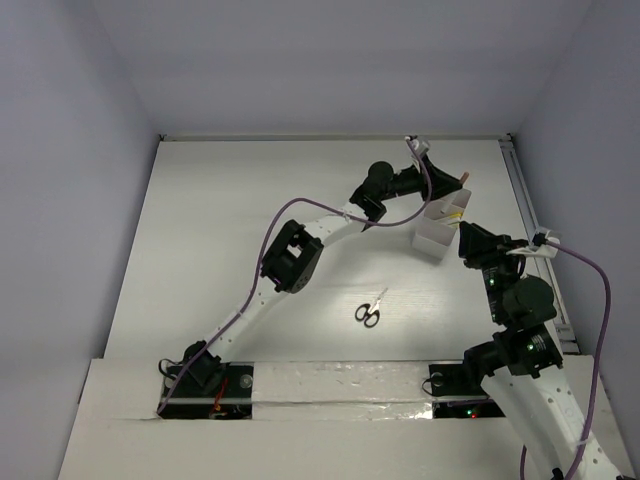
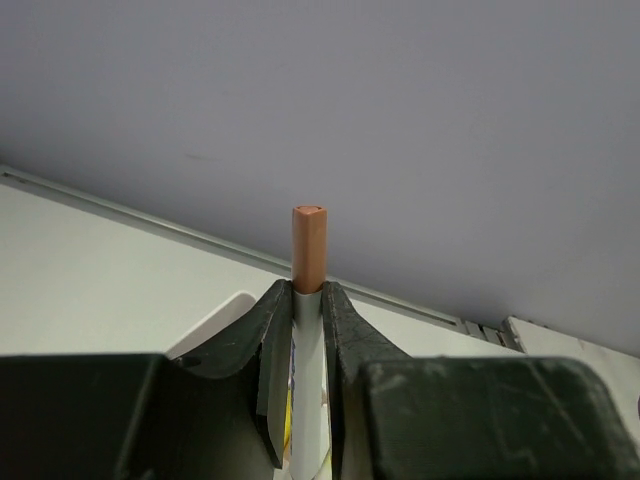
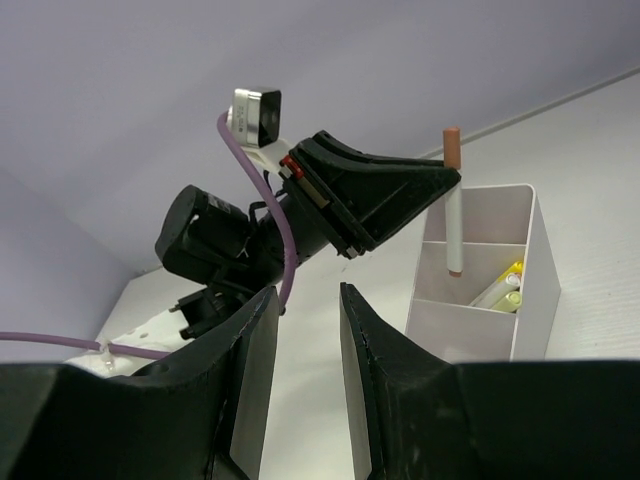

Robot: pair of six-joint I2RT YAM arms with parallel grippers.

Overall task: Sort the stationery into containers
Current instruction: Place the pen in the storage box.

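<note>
My left gripper [image 1: 446,194] is shut on a white pen [image 3: 454,215] with an orange-brown cap [image 2: 309,245] and holds it upright over the white divided container [image 1: 437,232]. In the right wrist view the pen's lower tip hangs just inside a compartment of the container [image 3: 478,330], and yellow pens [image 3: 506,290] lie in there. The container's rim [image 2: 214,322] shows below the left fingers [image 2: 265,330]. Black-handled scissors [image 1: 368,310] lie on the table in front of the container. My right gripper [image 3: 308,292] is open and empty, just right of the container [image 1: 470,238].
A metal rail [image 1: 530,230] runs along the table's right edge, close behind the right arm. The left arm [image 1: 290,260] stretches diagonally across the table's middle, its purple cable looping above it. Walls close in at the back and both sides.
</note>
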